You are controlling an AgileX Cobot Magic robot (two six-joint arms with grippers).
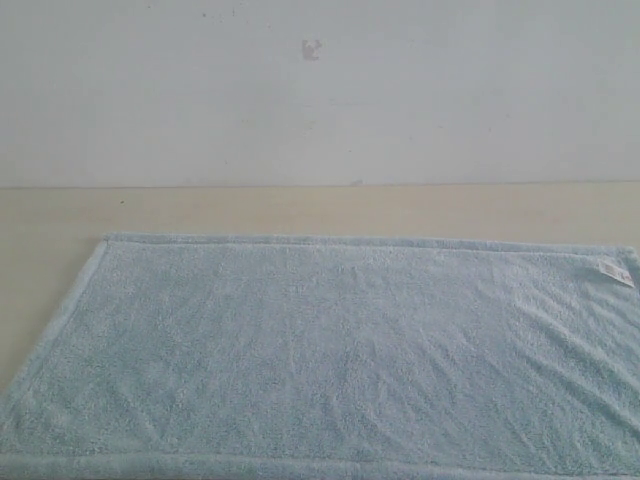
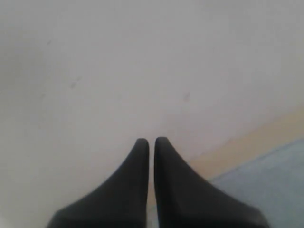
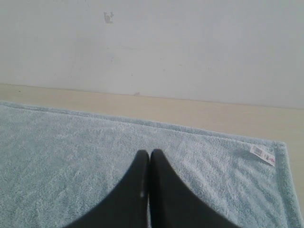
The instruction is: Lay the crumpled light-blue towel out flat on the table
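Towel (image 1: 330,350) lies flat on the table (image 1: 300,205), squared to its far edge, so we judge the spreading done, hence our left gripper (image 2: 151,141) and right gripper (image 3: 150,153) pressed together, pinching nothing.

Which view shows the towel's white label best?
The right wrist view: the label sits whole and clear at the towel's corner. The exterior view shows it small at the frame's right edge. The left wrist view shows only a strip of towel, no label.
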